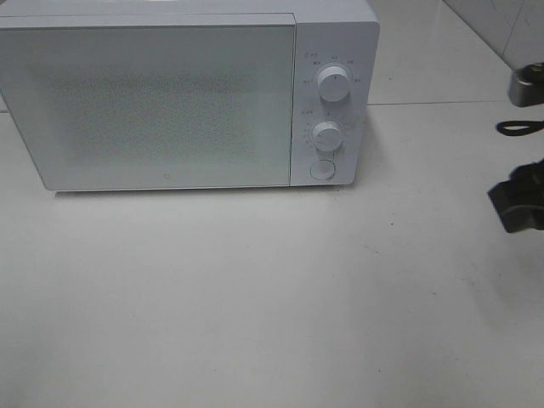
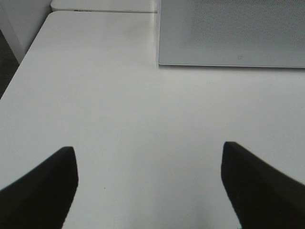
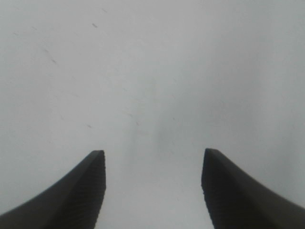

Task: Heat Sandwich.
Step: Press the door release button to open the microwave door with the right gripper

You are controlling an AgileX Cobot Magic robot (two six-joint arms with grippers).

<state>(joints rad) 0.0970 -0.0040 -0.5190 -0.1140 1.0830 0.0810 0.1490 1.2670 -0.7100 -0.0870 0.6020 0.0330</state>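
Sandwich is nowhere to be seen in any of the three pictures. It is not on the white table (image 1: 255, 297). It may be shut inside the microwave (image 1: 336, 25), or off to the side, and I cannot tell which.

The microwave sits in the upper left of the high view. Its big grey door (image 1: 153, 102) is closed. To the right of the door are the top knob (image 1: 333, 82), the lower knob (image 1: 325, 133) and a round button (image 1: 321, 170) under them.

The left gripper (image 2: 147, 148) has its two black fingers spread wide with nothing between them. It looks over bare table, with the microwave door at the upper right of its picture. The right gripper (image 3: 152, 151) is spread wide too and holds nothing, with only bare table in front of it. A dark piece of the right arm (image 1: 520, 200) shows at the right edge of the high view.

So I cannot say how far the job is. If the sandwich is inside, a knob needs turning. If not, the door must be opened first.
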